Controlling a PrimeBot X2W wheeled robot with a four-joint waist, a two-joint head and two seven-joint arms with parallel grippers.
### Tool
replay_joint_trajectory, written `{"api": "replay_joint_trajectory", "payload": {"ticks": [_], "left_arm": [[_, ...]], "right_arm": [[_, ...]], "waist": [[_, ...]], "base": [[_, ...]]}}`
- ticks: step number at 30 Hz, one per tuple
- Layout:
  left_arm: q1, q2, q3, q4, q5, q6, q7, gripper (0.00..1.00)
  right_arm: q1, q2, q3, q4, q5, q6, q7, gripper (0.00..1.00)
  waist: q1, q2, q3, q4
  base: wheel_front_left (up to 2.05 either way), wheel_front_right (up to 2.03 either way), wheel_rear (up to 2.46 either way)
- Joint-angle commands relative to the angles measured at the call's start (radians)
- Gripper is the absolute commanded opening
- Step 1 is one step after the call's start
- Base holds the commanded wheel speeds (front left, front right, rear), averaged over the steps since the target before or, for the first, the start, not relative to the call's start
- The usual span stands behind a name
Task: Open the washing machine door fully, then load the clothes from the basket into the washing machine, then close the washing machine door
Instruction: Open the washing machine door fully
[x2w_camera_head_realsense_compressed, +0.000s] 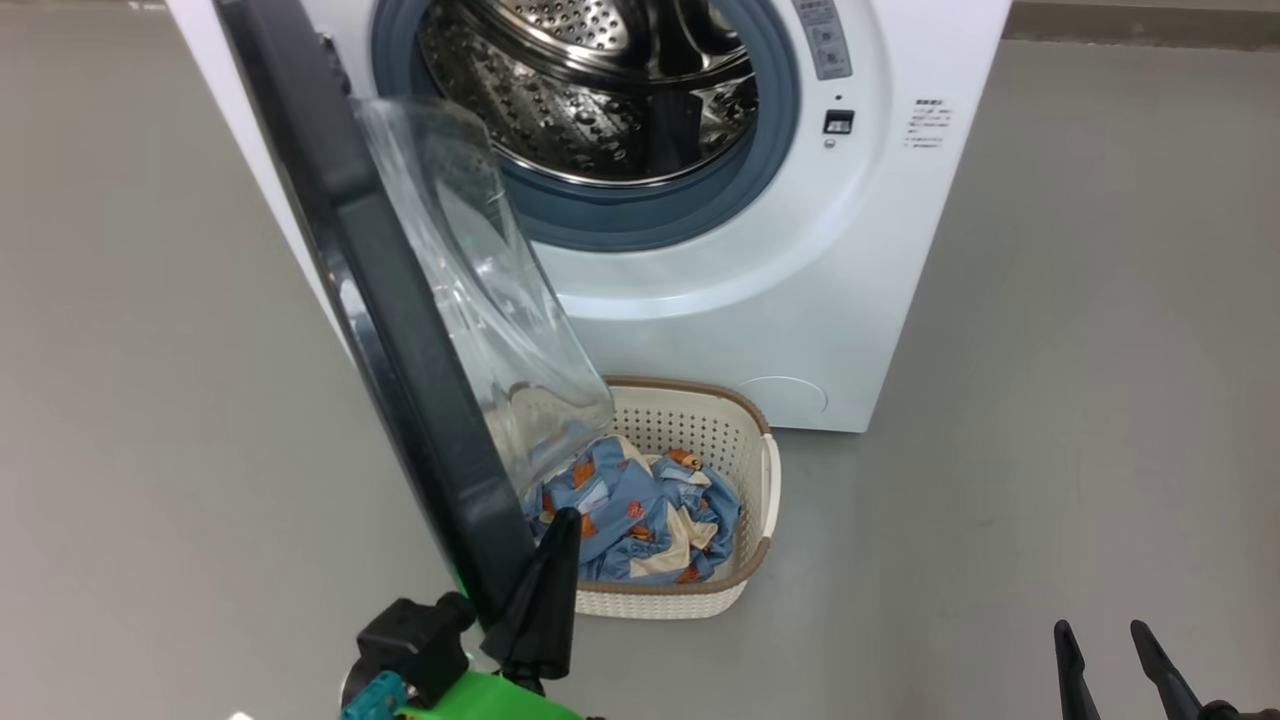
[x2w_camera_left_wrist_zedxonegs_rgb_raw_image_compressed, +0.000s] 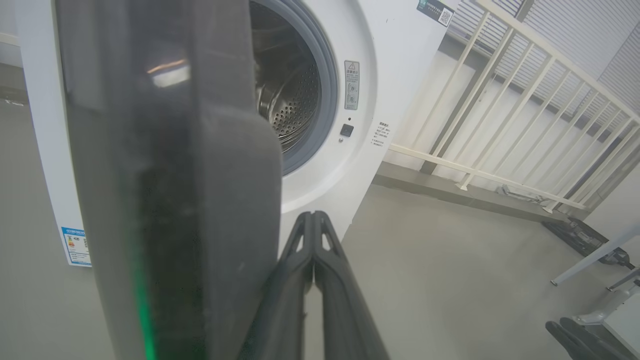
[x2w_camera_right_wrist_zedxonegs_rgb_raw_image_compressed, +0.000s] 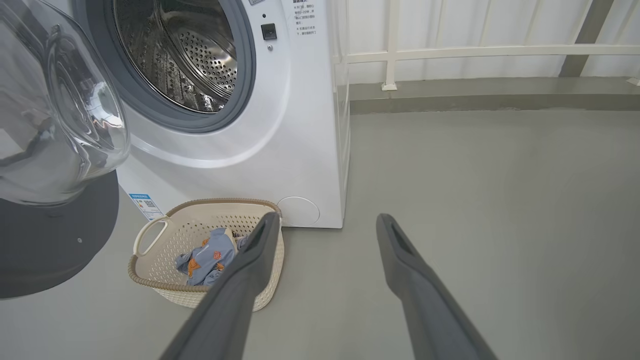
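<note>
Washing machine (x2w_camera_head_realsense_compressed: 760, 300): big white front-loader with a perforated steel drum and grey-blue gasket. It stands on a plain grey floor (x2w_camera_head_realsense_compressed: 1100, 350), with a white railing (x2w_camera_left_wrist_zedxonegs_rgb_raw_image_compressed: 500, 100) beside it. Door (x2w_camera_head_realsense_compressed: 400, 300): glossy black rim and clear glass bulge, swung out roughly square to the front. It's upright, edge toward the robot, bulge facing robot's right above the basket (x2w_camera_head_realsense_compressed: 700, 425). Basket is cream and perforated with a brown rim, on the floor near the machine front. Clothes (x2w_camera_head_realsense_compressed: 640, 510): blue with orange print, bunched inside it. Left gripper (x2w_camera_head_realsense_compressed: 563, 520): fingers pressed together, empty, just beside the door's lower rim; contact unclear. Right gripper (x2w_camera_right_wrist_zedxonegs_rgb_raw_image_compressed: 327, 220): fingers apart, empty, over bare floor.
</note>
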Motion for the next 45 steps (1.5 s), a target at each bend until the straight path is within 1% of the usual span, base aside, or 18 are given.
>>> {"api": "replay_joint_trajectory", "payload": {"ticks": [1,3,4,5,6,9,20,25,28,33,37,40,41,45], "left_arm": [[-0.046,0.002,0.029,-0.018,-0.005,0.007,-0.011,0.0],[-0.051,0.002,0.032,-0.015,-0.008,0.023,-0.014,0.0],[-0.055,0.002,0.033,-0.012,-0.014,0.039,-0.016,0.0],[-0.055,0.002,0.033,-0.012,-0.014,0.039,-0.016,0.0],[-0.059,0.002,0.036,-0.01,-0.016,0.055,-0.019,0.0],[-0.065,0.002,0.035,-0.016,-0.017,0.072,-0.02,0.0],[-0.066,0.005,0.049,-0.045,-0.019,0.095,-0.023,0.0],[-0.063,0.009,0.078,-0.035,-0.03,0.106,-0.03,0.0],[-0.06,0.012,0.105,-0.022,-0.039,0.112,-0.036,0.0],[-0.073,0.013,0.159,0.011,-0.054,0.112,-0.048,0.0],[-0.103,0.015,0.211,0.06,-0.057,0.107,-0.054,0.0],[-0.135,0.017,0.257,0.107,-0.057,0.095,-0.056,0.0],[-0.135,0.017,0.257,0.107,-0.057,0.095,-0.056,0.0],[-0.186,0.018,0.326,0.175,-0.046,0.067,-0.058,0.0]], "right_arm": [[-0.029,-0.014,0.02,-0.023,0.004,0.006,-0.012,1.0],[-0.031,-0.014,0.017,-0.023,0.006,0.006,-0.012,1.0],[-0.033,-0.014,0.017,-0.024,0.007,0.006,-0.012,1.0],[-0.033,-0.014,0.017,-0.024,0.007,0.006,-0.012,1.0],[-0.035,-0.014,0.019,-0.023,0.007,0.006,-0.012,1.0],[-0.039,-0.014,0.02,-0.022,0.005,0.006,-0.012,1.0],[-0.051,-0.014,0.024,-0.016,-0.005,0.006,-0.012,1.0],[-0.055,-0.014,0.027,-0.016,-0.014,0.006,-0.012,1.0],[-0.056,-0.016,0.031,-0.015,-0.017,0.006,-0.012,1.0],[-0.056,-0.017,0.041,-0.012,-0.019,0.006,-0.012,1.0],[-0.055,-0.017,0.056,-0.007,-0.018,0.006,-0.012,1.0],[-0.05,-0.018,0.065,-0.001,-0.013,0.006,-0.012,1.0],[-0.05,-0.018,0.065,-0.001,-0.013,0.006,-0.012,1.0],[-0.046,-0.02,0.075,0.007,-0.008,0.006,-0.012,1.0]], "waist": [[0.0,-0.0001,0.008,0.012],[0.0,-0.0001,0.014,0.024],[0.0,-0.0001,0.019,0.04],[0.0,-0.0001,0.019,0.04],[0.0,-0.0001,0.023,0.058],[0.0,-0.0001,0.032,0.094],[0.0,-0.0001,0.059,0.26],[0.0,-0.0001,0.066,0.327],[0.0,-0.0001,0.069,0.355],[0.0,-0.0001,0.07,0.373],[0.0,-0.0001,0.062,0.365],[0.0,-0.0001,0.056,0.353],[0.0,-0.0001,0.056,0.353],[0.0,-0.0001,0.051,0.328]], "base": [[0.0,0.0,0.0],[0.0,0.0,0.0],[0.0,0.0,0.0],[0.0,0.0,0.0],[0.0,0.0,0.0],[0.0,0.0,0.0],[0.0,0.0,0.0],[0.0,0.0,0.0],[0.0,0.0,0.0],[0.0,0.0,0.0],[0.0,0.0,0.0],[0.0,0.0,0.0],[0.0,0.0,0.0],[0.0,0.0,0.0]]}}
